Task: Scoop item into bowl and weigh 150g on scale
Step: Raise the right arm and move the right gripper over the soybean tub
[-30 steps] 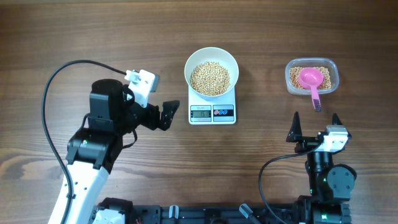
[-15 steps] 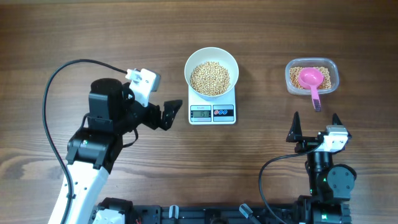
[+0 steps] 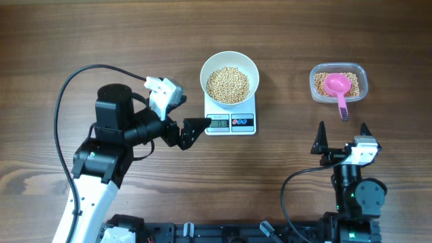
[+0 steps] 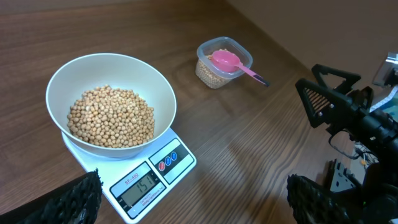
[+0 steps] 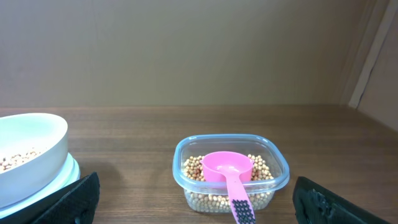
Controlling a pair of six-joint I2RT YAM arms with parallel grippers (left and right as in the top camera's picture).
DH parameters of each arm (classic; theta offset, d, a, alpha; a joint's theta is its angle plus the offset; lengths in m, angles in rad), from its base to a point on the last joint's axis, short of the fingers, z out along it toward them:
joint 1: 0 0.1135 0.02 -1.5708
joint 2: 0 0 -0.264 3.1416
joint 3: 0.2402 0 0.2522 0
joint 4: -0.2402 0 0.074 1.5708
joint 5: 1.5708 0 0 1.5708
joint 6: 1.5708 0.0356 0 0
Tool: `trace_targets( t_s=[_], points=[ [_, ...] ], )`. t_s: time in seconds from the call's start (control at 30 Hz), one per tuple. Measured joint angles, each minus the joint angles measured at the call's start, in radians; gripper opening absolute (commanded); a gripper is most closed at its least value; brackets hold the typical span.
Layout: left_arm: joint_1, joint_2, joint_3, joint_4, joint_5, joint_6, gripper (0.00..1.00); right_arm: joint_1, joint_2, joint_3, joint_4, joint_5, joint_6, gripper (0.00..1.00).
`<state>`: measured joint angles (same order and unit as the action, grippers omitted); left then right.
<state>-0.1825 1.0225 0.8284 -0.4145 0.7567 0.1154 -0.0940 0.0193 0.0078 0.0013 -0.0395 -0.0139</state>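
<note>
The white bowl (image 3: 206,71) stands on the white scale (image 3: 243,129), holding a heap of tan beans (image 3: 228,85). In the left wrist view the bowl (image 4: 93,71) and its beans (image 4: 112,118) sit above the scale's display (image 4: 144,185), which reads 151. My left gripper (image 3: 191,128) is open and empty just off the scale's front left corner, its jaws spread wide (image 4: 196,199). My right gripper (image 3: 343,129) stands open and empty below the tub, facing it (image 5: 199,199).
A clear plastic tub (image 3: 314,81) at the right holds more beans and a pink scoop (image 3: 337,86), whose handle sticks out over the near rim (image 5: 239,202). The left arm's black cable (image 3: 67,101) loops over the table on the left.
My left gripper has moved right, from clear of the scale to its front left corner. The right arm, bowl and scoop have stayed put.
</note>
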Motion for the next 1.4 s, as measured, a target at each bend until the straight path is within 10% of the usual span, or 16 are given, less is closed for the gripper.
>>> trace_targets(
  t_s=[0.8,1.4],
  points=[
    [0.0,0.003,-0.001,-0.095,-0.166,0.0,1.0,0.0,0.085,0.1,0.443,-0.037,0.146,1.0],
    [-0.064,0.115,-0.004,-0.141,-0.146,-0.034,1.0,-0.001,1.175,1.267,-0.557,-0.08,-0.1,1.0]
  ],
)
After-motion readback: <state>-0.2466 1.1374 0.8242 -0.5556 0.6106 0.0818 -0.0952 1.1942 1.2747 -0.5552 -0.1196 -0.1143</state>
